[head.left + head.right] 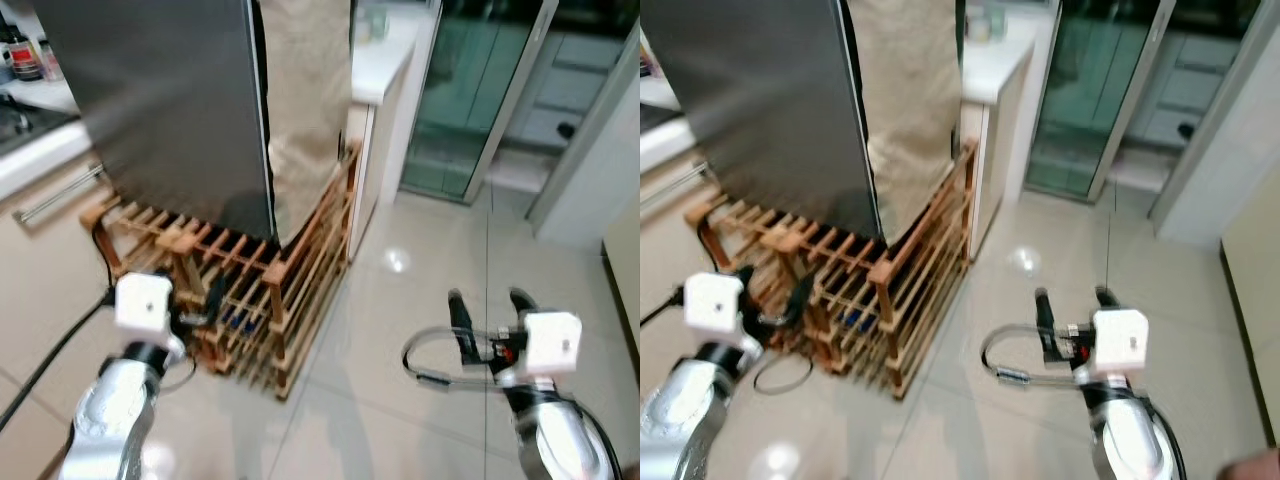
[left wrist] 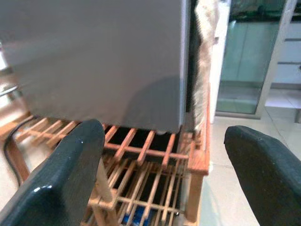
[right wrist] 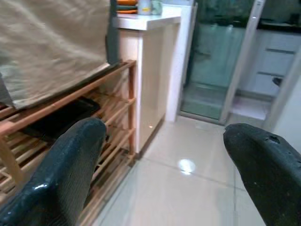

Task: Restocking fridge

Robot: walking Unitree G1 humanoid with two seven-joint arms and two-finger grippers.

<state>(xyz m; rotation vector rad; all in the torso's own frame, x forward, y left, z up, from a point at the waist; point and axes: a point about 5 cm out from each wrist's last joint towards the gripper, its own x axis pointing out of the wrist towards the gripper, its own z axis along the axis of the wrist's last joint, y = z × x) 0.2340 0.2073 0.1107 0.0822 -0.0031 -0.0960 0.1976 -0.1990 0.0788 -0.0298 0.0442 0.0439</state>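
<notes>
The view from your head camera shows the fridge (image 1: pixel 170 110), a grey steel-fronted cabinet with its door shut, standing on a slatted wooden rack (image 1: pixel 250 300) against the kitchen counter (image 1: pixel 40 150); a beige cloth (image 1: pixel 305 100) hangs down its side, and a white cabinet (image 1: pixel 385 70) stands just beyond it. Your left gripper (image 1: pixel 195 305) is held low in front of the rack, and the left wrist view shows its fingers (image 2: pixel 61 183) spread wide with nothing between them, aimed at the bottom edge of the fridge front. Your right gripper (image 1: pixel 490 310) hangs over the bare tiled floor (image 1: pixel 400 380), well apart from the fridge, its fingers (image 3: pixel 66 174) likewise wide and empty. No item to be stocked can be made out near either gripper, and small bottles on the far counter are too blurred to identify. You appear to be at the approach step, with nothing yet carried and the door not yet opened. The next move probably calls for you to raise one gripper to the door's free edge beside the cloth, since no handle is visible, and to keep your feet clear of the rack and the black cable (image 1: pixel 60 345) trailing by your left arm.
</notes>
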